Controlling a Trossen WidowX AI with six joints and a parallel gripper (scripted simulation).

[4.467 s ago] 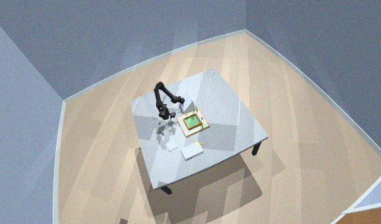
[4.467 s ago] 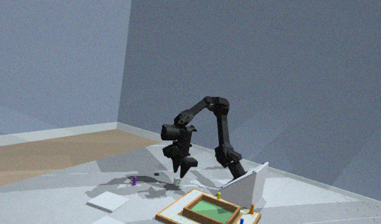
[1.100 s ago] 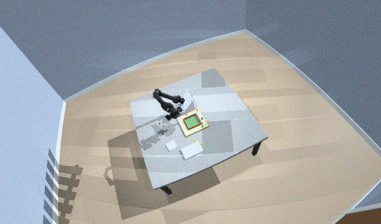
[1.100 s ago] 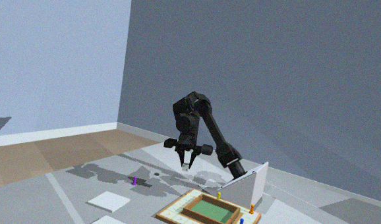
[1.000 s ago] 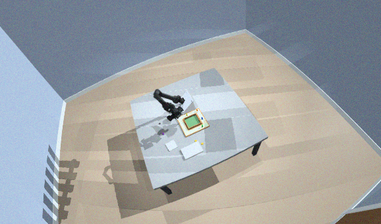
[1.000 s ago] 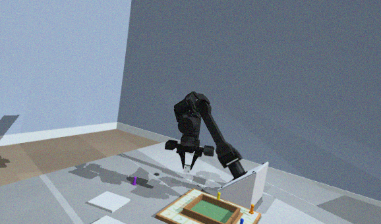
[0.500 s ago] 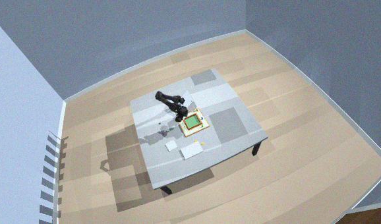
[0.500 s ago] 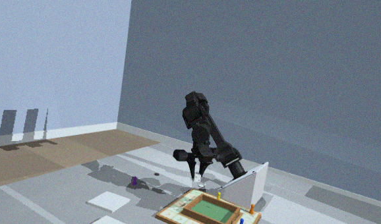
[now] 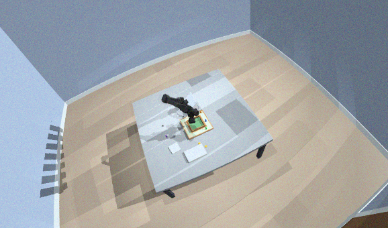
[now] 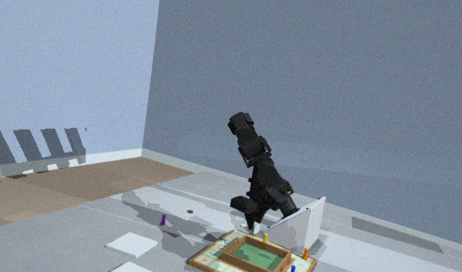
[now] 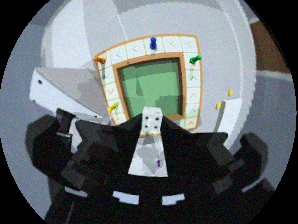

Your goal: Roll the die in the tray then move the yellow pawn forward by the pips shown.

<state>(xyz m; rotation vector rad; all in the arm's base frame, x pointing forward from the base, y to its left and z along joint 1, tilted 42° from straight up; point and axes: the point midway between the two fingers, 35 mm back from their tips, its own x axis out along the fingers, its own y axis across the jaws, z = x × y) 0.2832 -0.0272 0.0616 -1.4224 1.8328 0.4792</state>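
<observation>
My gripper (image 9: 192, 121) (image 11: 151, 117) is shut on the white die (image 11: 151, 119), whose side facing the wrist camera shows several black pips. In the top view the gripper overlaps the tray's far left edge; its exact height above the tray is hard to tell. The tray (image 9: 197, 125) (image 10: 257, 258) (image 11: 150, 90) has a green floor and brown walls, and I see no die in it. It sits in the middle of the board (image 10: 205, 257) (image 11: 193, 95). The yellow pawn (image 10: 265, 238) (image 11: 113, 107) stands on the board's left column in the wrist view, near its lower end.
Orange (image 10: 305, 254) (image 11: 99, 60), blue (image 11: 153, 43) and green (image 11: 195, 59) pawns stand on the board. A tilted white panel (image 10: 314, 224) (image 11: 60, 92) stands beside it. A purple pawn (image 9: 166, 136) (image 10: 163, 220), white slabs (image 9: 195, 153) (image 10: 131, 244) and small yellow pieces (image 9: 199, 143) lie off the board.
</observation>
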